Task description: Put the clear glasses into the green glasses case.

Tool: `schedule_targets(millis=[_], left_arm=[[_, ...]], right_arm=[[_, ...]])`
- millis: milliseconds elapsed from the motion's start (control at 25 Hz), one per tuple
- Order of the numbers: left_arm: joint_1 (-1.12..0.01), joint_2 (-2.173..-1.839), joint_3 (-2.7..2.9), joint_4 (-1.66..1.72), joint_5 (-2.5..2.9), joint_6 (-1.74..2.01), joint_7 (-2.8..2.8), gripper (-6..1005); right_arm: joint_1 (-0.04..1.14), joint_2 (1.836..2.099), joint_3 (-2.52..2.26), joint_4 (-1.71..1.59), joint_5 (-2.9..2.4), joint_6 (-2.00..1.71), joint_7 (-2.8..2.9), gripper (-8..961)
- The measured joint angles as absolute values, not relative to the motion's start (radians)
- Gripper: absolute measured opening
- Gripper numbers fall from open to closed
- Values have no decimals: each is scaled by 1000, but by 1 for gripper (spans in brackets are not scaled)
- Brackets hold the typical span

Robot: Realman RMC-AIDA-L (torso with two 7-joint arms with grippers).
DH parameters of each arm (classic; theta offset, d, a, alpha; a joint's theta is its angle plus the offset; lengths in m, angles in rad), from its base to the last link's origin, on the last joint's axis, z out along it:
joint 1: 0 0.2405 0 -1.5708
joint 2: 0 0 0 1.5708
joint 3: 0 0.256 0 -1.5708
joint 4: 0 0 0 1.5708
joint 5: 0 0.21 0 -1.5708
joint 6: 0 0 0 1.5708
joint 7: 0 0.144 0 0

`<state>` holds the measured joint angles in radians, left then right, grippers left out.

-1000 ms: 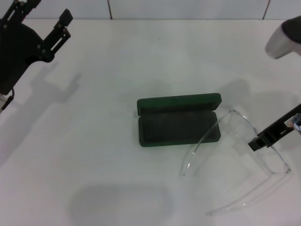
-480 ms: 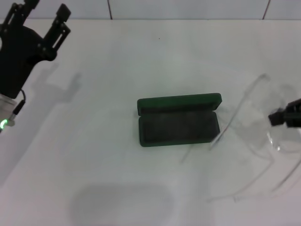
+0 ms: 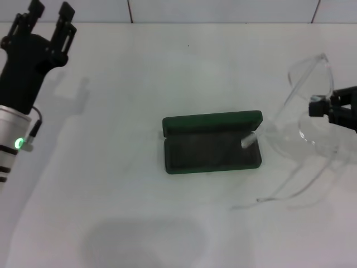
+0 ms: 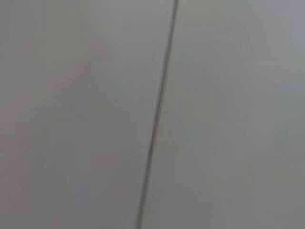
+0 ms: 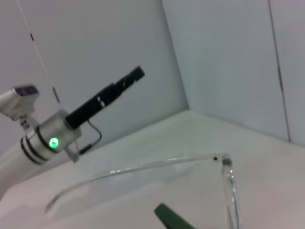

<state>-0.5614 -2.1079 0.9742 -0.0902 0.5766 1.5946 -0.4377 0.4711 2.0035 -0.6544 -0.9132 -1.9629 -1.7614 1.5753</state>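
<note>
The green glasses case (image 3: 212,143) lies open mid-table, lid toward the back, grey lining showing. The clear glasses (image 3: 308,114) hang tilted in the air to its right, with my right gripper (image 3: 325,108) shut on their frame at the view's right edge. One clear arm's tip (image 3: 248,139) is over the case's right end; the other arm (image 3: 290,192) trails toward the front. The right wrist view shows a clear arm (image 5: 143,167) and a corner of the case (image 5: 170,219). My left gripper (image 3: 51,10) is open, high at the far left.
The white table (image 3: 139,78) runs back to a tiled wall (image 3: 223,10). The left forearm (image 3: 14,142), with a green light, hangs over the table's left side and also shows in the right wrist view (image 5: 50,138). The left wrist view shows only a wall seam (image 4: 157,119).
My right gripper has lifted the glasses off the table and carried them back, tilting them up; one arm tip now reaches over the case. The left arm swung slightly inward.
</note>
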Motion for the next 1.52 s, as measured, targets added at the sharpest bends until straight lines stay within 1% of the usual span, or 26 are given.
schedule_targets(millis=[80, 200, 400, 520, 600, 800, 1080, 1520], left_arm=[[-570, -2108, 979, -89, 627, 1598, -478, 607], [-583, -2108, 980, -61, 729, 1605, -548, 607], [-632, -2108, 980, 3, 938, 1650, -582, 607], [-677, -2108, 983, -1, 981, 1689, -583, 606], [-692, -2108, 983, -5, 1001, 1707, -583, 606], [-733, -2108, 984, -26, 1057, 1752, -583, 606], [-732, -2108, 989, -29, 1101, 1792, -582, 606], [-730, -2108, 994, -48, 1108, 1785, -564, 605]], right_arm=[[479, 2004, -654, -877, -1932, -1749, 1558, 115], [515, 1991, -663, -808, -1905, -1750, 1558, 115], [604, 1946, -704, -746, -1929, -1784, 1669, 115], [642, 1931, -747, -738, -1933, -1788, 1741, 115], [663, 1928, -780, -737, -1933, -1788, 1787, 115], [719, 1933, -864, -736, -1933, -1773, 1878, 116], [775, 1949, -880, -735, -1953, -1731, 1961, 116], [804, 1982, -871, -735, -1934, -1694, 1999, 116]])
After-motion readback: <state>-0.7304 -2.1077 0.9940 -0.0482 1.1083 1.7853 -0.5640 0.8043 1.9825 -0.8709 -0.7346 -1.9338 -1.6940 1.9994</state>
